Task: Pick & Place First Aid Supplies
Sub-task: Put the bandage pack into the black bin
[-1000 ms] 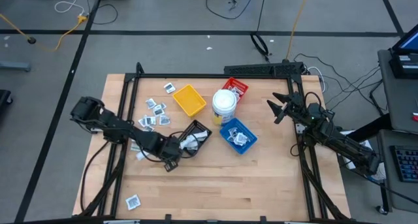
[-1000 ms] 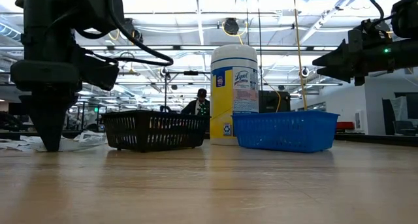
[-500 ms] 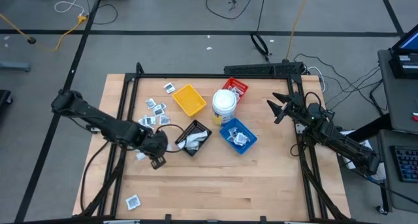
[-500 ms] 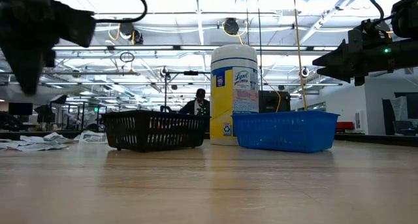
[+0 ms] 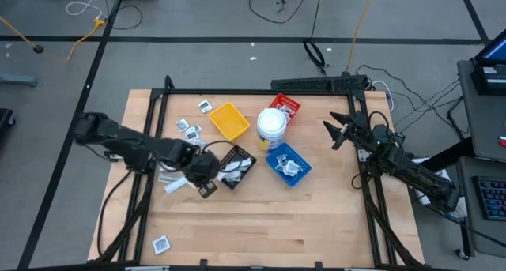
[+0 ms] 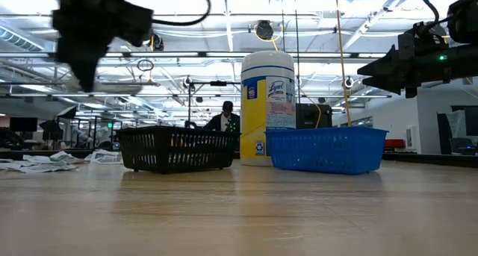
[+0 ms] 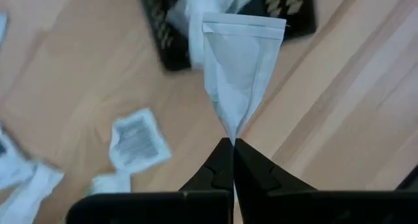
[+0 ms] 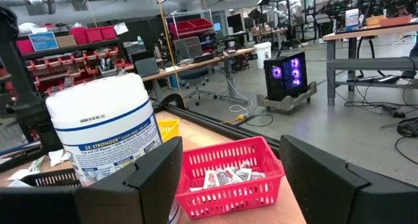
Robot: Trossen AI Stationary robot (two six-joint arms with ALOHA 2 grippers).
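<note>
Pinching a white packet (image 7: pixel 238 70), left gripper (image 7: pixel 232 147) beside black tray (image 5: pixel 237 159).

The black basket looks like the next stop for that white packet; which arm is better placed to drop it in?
The left. Its gripper already pinches the white packet beside the black basket; the right gripper waits open, empty, near the table's right edge.

The left arm reaches from the left edge toward the middle, its gripper (image 7: pixel 232 144) raised, jaws pinched together on a packet (image 7: pixel 239 66). The right arm waits at the far right, gripper (image 8: pixel 230 178) jaws spread.
</note>
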